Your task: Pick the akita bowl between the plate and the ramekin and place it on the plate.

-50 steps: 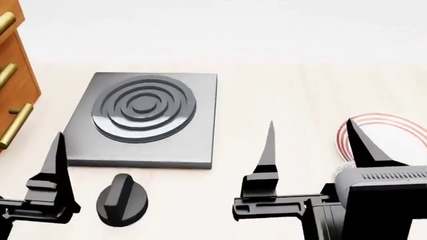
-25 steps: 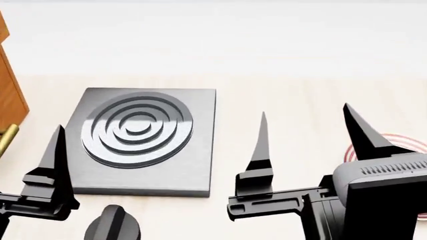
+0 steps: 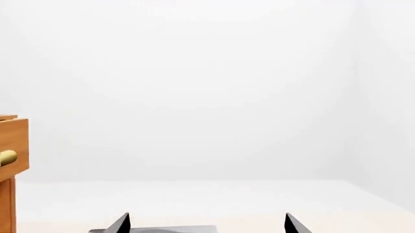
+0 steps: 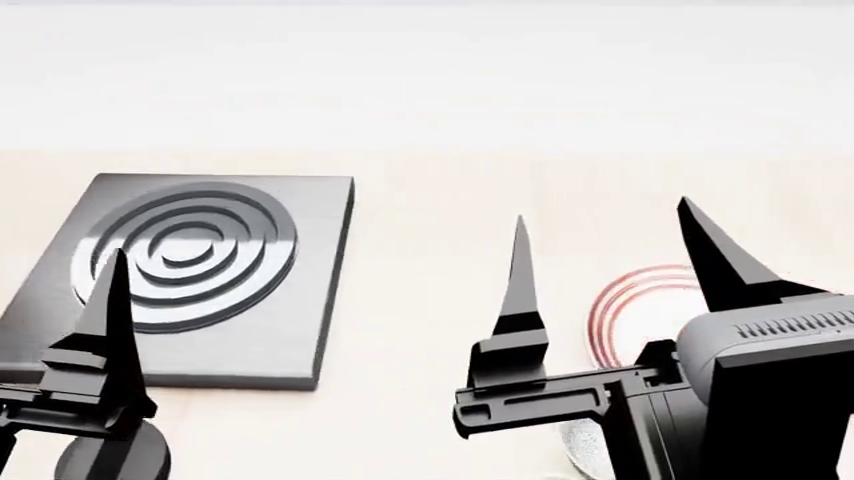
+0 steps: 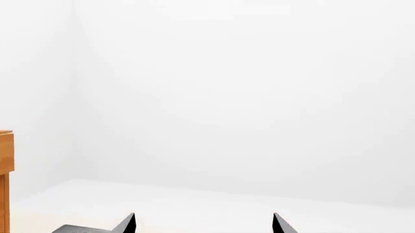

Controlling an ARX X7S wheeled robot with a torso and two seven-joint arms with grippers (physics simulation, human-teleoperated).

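The plate, white with red rings, lies on the pale counter at the right of the head view, half hidden behind my right arm. A grey speckled sliver shows below the arm; it may be the akita bowl, but I cannot tell. The ramekin is out of view. My right gripper hangs open above the plate's near-left side, holding nothing. My left gripper is open too, over the counter's left part. The head view shows only one of its fingers.
A dark square stove plate with raised rings lies at the left. A black knob sits in front of it. A wooden cabinet with a brass handle stands further left. A white wall backs the counter.
The head view has swung right: the stove plate and knob slid left, the cabinet left the picture, and more of the plate shows. Both grippers stay open.
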